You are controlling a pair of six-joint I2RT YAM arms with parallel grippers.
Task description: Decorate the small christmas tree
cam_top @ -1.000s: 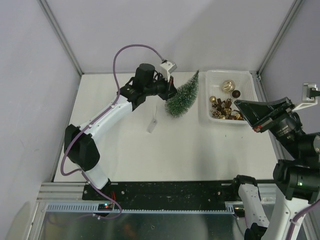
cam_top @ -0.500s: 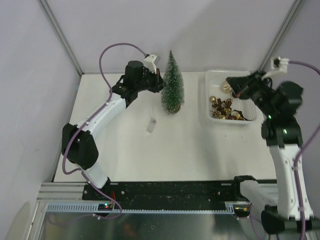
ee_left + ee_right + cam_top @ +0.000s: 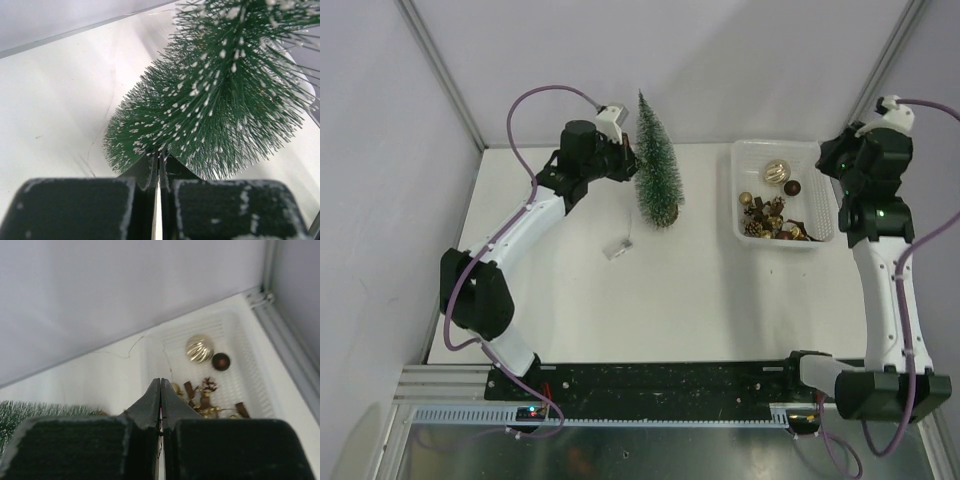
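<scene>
- The left tool [image 3: 159,167] has its jaws pressed together. The tips are pushed into the lower bristles of the small christmas tree [image 3: 220,95]. I cannot tell whether any bristle is pinched between them.
- In the top view the tree stands upright on the table [image 3: 700,290], touching the left tool's tip on its right side, with its pointed top above the tool.
- A small white tag [image 3: 618,248] lies flat on the table, nearer the arm bases than the left tool and just apart from the tree's foot.
- The right tool [image 3: 160,386] is also fully closed, with nothing between its jaws.
- It hangs over the right edge of a white mesh basket [image 3: 775,144], well apart from the tree.
- Ahead of the right tool's tips, inside the basket, a ribbed gold ball [image 3: 199,348] sits just beside a dark brown ball [image 3: 220,361].
- Closer to the tips lies a heap of small gold and brown ornaments [image 3: 205,392].
- A strip of the tree's frosted bristles shows at the left edge of the right wrist view, to the left of that tool.
</scene>
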